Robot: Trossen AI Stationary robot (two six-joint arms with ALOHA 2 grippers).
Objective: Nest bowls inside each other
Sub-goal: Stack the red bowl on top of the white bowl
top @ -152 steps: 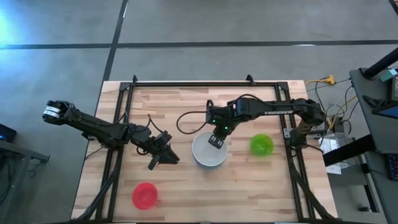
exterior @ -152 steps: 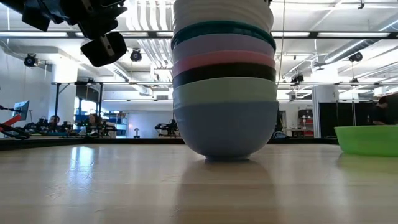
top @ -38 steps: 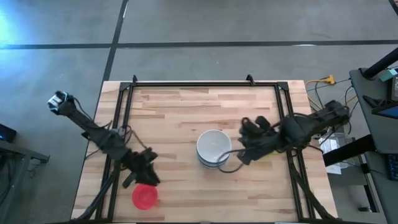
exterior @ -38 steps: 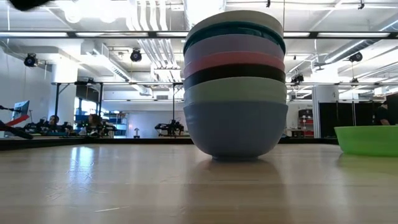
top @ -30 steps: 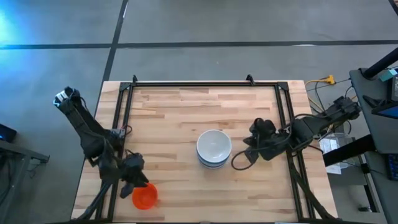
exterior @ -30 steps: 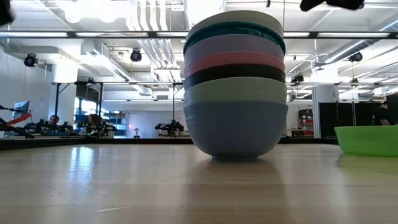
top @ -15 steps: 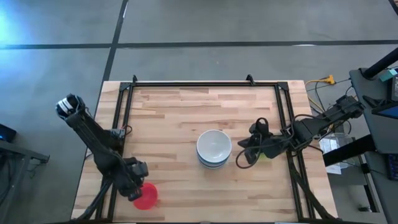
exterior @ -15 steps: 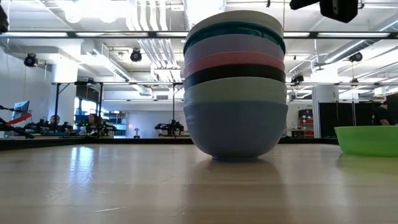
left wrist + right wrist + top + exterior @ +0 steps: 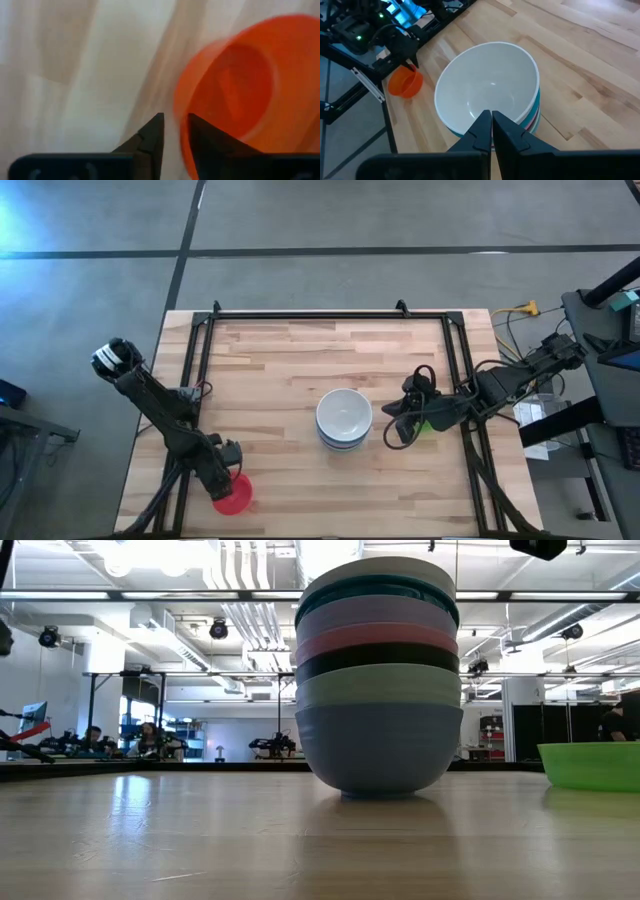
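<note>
Left gripper [image 9: 228, 480] is at the table's [image 9: 300, 360] near-left corner, against the red bowl [image 9: 233, 494]; its fingers stand narrowly apart at the bowl's rim, one just outside, and no grip can be confirmed. Mid-table stands the nested stack [image 9: 344, 418], white bowl [image 9: 487, 97] on top, blue bowl [image 9: 378, 745] at the bottom. Right gripper [image 9: 393, 427] hangs just right of the stack, fingers nearly closed and holding nothing. The lime bowl [image 9: 592, 765] sits beneath that arm.
</note>
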